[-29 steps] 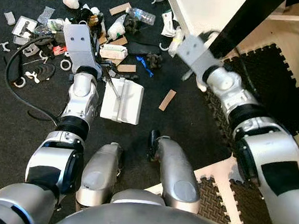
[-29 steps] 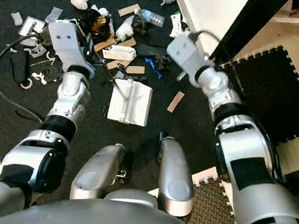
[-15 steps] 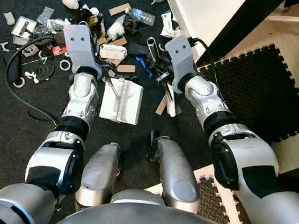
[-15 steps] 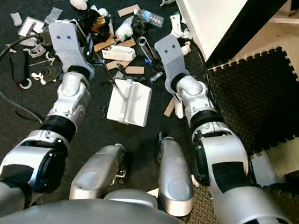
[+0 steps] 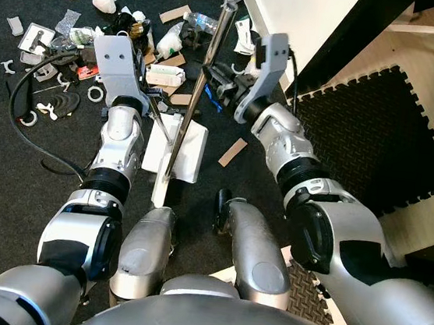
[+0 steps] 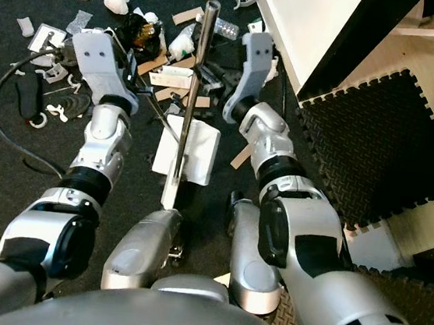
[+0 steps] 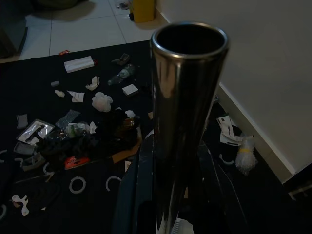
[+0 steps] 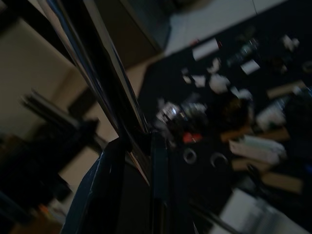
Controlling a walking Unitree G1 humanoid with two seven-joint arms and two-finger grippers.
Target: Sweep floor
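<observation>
A long silver broom pole (image 5: 186, 120) slants across the scene, from the litter at the back to just before my knees. My right gripper (image 5: 213, 80) is shut on its upper part; the right wrist view shows the pole (image 8: 117, 107) between the black fingers (image 8: 102, 195). My left gripper (image 5: 147, 101) is shut on the thin metal handle (image 7: 183, 122) of a white dustpan (image 5: 193, 148). The dustpan lies flat on the black carpet under the pole. Scattered litter (image 5: 123, 26) lies beyond both grippers: paper scraps, cardboard, a plastic bottle (image 5: 200, 22) and white rings.
A white cabinet wall (image 5: 297, 7) stands at the back right, with dark foam mats (image 5: 378, 126) on the floor beside it. A black cable (image 5: 16, 104) hangs from my left arm, above the carpet. A cardboard strip (image 5: 232, 152) lies right of the dustpan. My legs (image 5: 254, 245) are below.
My right arm swung from the cabinet toward the litter, already holding the pole, and lifted it across the dustpan. The left arm and dustpan stayed put.
</observation>
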